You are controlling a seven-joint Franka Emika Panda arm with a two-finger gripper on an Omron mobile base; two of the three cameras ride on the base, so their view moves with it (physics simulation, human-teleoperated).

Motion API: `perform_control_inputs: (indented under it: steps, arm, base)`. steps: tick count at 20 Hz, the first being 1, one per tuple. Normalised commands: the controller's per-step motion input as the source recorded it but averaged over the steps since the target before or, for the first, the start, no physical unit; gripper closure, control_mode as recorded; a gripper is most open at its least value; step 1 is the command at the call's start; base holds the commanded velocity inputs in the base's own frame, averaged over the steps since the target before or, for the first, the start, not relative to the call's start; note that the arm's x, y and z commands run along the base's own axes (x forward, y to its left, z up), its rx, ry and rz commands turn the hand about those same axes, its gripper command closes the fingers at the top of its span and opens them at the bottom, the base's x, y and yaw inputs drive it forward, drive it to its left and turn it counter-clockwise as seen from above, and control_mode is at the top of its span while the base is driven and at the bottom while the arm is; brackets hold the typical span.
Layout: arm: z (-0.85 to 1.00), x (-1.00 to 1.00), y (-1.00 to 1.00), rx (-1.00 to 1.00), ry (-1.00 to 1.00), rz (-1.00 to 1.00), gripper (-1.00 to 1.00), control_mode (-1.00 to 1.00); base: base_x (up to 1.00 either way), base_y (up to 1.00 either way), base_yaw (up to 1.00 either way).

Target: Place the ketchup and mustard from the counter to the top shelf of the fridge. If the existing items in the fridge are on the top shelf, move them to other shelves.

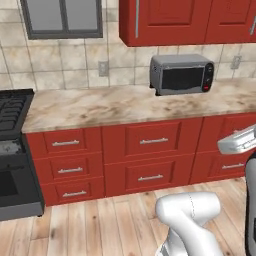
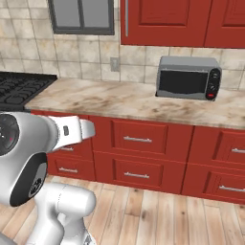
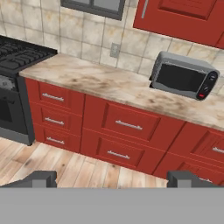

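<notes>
A: Left base view, far left: what stands there?

B: A black stove (image 1: 12, 150) against the tiled wall (image 1: 70, 62), a grey window (image 1: 62, 19) up to its right. Next comes the counter (image 1: 100, 107), a marbled beige slab on red drawers (image 1: 150, 155).

A: What's on the slab?

B: A grey microwave (image 1: 182, 74) toward the right, under red wall cabinets (image 1: 170, 20). Ketchup, mustard and fridge can't be placed from here.

A: The gripper (image 3: 111, 179)?

B: Seen in the hand view, jaws spread wide, holding nothing, above the wooden floor (image 3: 65, 166).
</notes>
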Motion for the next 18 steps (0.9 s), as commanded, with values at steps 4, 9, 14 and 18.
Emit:
perform_control_inputs:
  steps: [4,9,14,18]
  arm:
    - [0.0,0.0,0.0,0.0,0.0,0.0,-1.0,1.0]
    - [0.0,0.0,0.0,0.0,0.0,0.0,-1.0,1.0]
    - [0.0,0.0,0.0,0.0,0.0,0.0,-1.0,1.0]
    - [0.0,0.0,0.0,0.0,0.0,0.0,-1.0,1.0]
  base:
    - [1.0,0.16,-0.15]
    - [1.0,0.77,-0.08]
    - [0.76,0.61,0.56]
    - [0.08,0.18,0.94]
